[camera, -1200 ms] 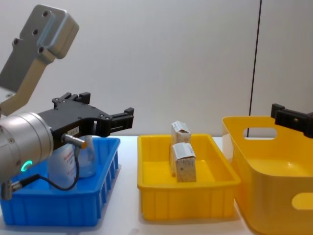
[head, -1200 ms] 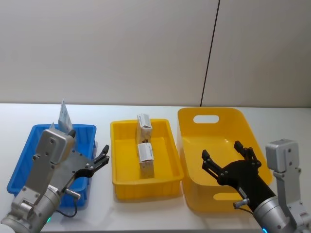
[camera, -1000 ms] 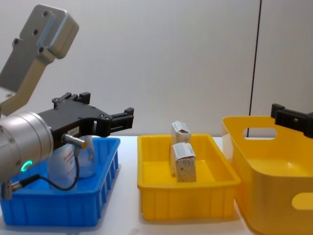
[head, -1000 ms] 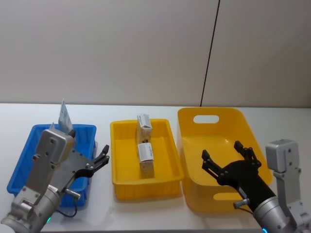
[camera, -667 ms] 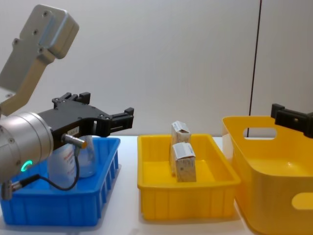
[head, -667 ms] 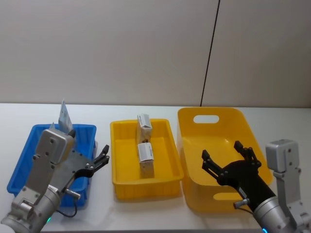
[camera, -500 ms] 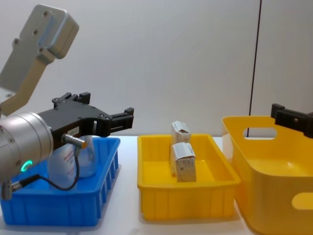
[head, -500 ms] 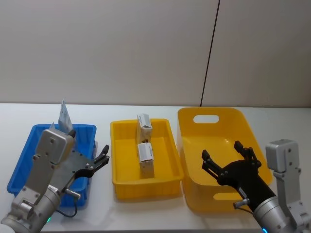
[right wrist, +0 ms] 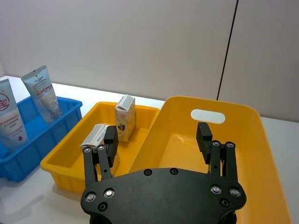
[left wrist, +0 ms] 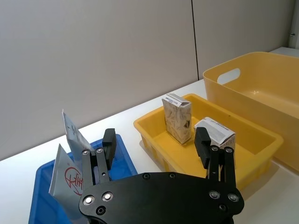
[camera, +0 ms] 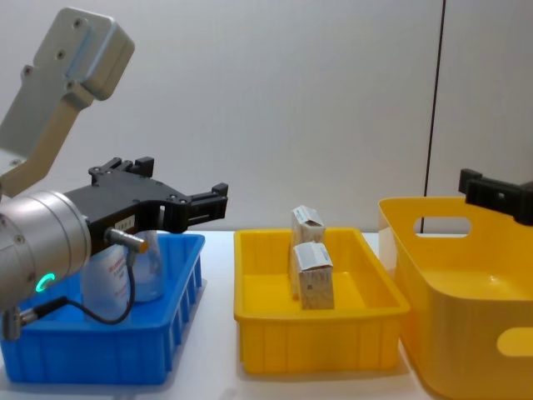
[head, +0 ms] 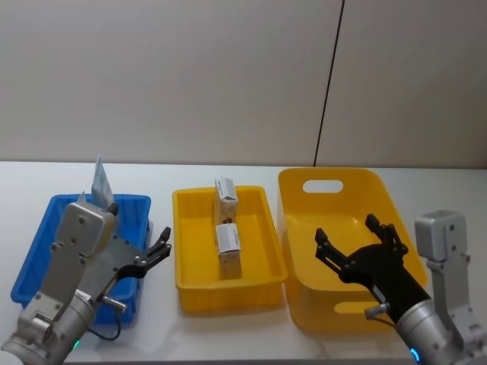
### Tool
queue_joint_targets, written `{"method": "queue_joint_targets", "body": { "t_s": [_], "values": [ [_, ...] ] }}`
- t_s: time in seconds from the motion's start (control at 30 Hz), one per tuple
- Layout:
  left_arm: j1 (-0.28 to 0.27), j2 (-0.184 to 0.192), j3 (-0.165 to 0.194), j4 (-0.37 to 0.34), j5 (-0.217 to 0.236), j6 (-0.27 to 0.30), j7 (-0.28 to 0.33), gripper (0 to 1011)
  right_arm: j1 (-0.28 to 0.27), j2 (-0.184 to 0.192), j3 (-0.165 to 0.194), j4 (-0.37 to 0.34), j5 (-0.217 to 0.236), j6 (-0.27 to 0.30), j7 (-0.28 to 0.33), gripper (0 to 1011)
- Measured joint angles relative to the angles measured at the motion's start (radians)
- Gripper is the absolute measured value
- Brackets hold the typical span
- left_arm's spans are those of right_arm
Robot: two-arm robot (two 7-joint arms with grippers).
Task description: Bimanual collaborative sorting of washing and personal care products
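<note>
A: Where are the two hands of the robot at this moment?

B: The left gripper (head: pixel 162 245) hovers over the near right part of the blue tray (head: pixel 30 255); its fingers are spread apart and they hold nothing. The right gripper (head: pixel 348 232) hangs over the inside of the yellow basket (head: pixel 304 308); its fingers are also wide apart, with nothing between them.

A: And the cartons?

B: Both stand upright in the yellow tray (head: pixel 228 293), which sits between the blue tray and the yellow basket. The far carton (head: pixel 225 189) is near the back wall; the near carton (head: pixel 228 243) is about in the middle. In the chest view they line up one behind the other; the left wrist view shows them from the side, with the dark logo on the far one. Whether they touch, I cannot tell.

A: The tubes?

B: In the head view the left arm covers them up to the tips; in the chest view they are half hidden behind the left gripper. The right wrist view shows both plainly, the farther tube (right wrist: pixel 43 91) and the nearer tube (right wrist: pixel 9 119); they stand in the blue tray with the flat crimped end up and the red print visible.
</note>
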Motion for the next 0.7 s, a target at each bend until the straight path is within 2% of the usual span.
{"method": "queue_joint_targets", "body": {
  "t_s": [0.4,0.57,0.7],
  "values": [
    [0.0,0.0,0.0,0.0,0.0,0.0,0.0,1001,0.097,-0.004,-0.001,0.059,0.011,0.044,0.05,1004],
    [0.0,0.0,0.0,0.0,0.0,0.0,0.0,1001,0.161,-0.013,-0.011,0.103,0.019,0.077,0.082,1004],
    [0.0,0.0,0.0,0.0,0.0,0.0,0.0,1001,0.19,-0.02,-0.017,0.123,0.022,0.095,0.096,1004]
  ]
}}
